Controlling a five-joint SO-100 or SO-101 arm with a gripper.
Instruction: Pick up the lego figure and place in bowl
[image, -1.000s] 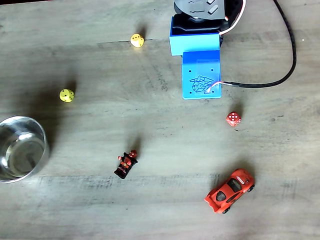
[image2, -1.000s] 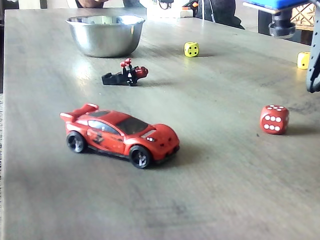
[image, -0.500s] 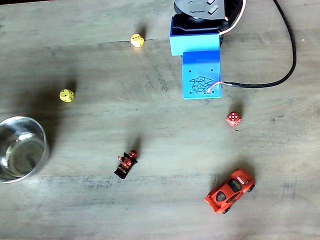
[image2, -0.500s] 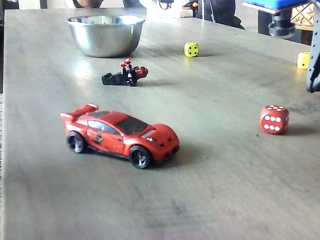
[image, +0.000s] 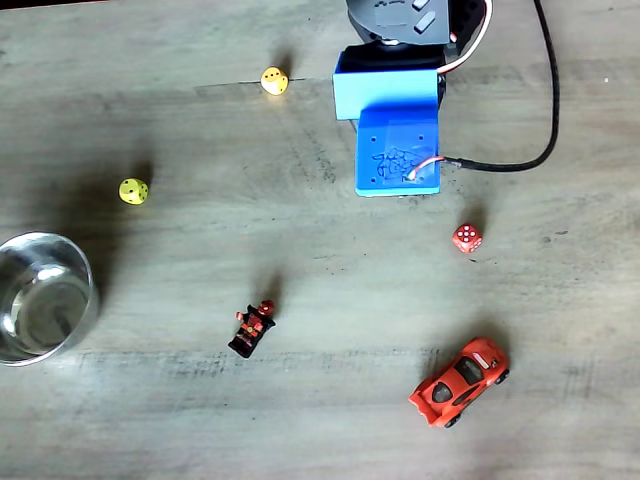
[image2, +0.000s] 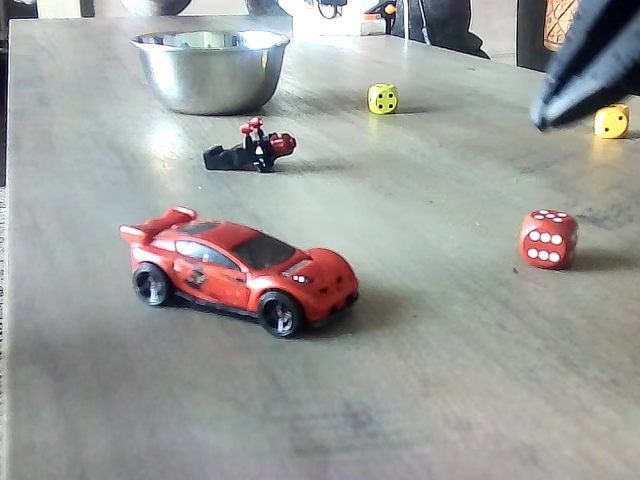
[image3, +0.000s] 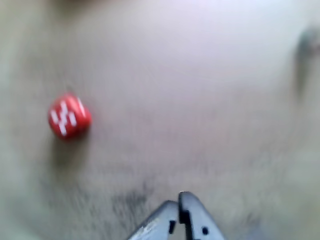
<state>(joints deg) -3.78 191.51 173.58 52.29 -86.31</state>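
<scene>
Basically nothing done yet imo. The lego figure (image: 253, 328) is lying flat on the bench (image: 330, 290), mid-bench in the top-down fixed view, untouched, w/ the bowl (image: 83, 270) off at the left edge and holding nothing as far as I can see. In the low-angle fixed view the figure (image2: 252, 149) sits just in front of the bowl (image2: 210, 72), near it but not touching. The end effector (image3: 179, 204) pokes in from the bottom of the wrist view w/ its two tips pressed together, so closed and carrying nothing (pic is pretty blurry tho). It's hanging over bare bench near the red die (image3: 69, 116), well apart from the figure. The arm's blue body (image: 396, 140) is up top in the top-down view. Other clutter: red car (image: 459, 382), two yellow dice (image: 133, 190) (image: 274, 80). So what's left is pretty much everything: swing over to the figure, open up, grab it, carry it to the bowl, drop. I'd guess the grab is fiddly since the figure is tiny and on its side.
</scene>
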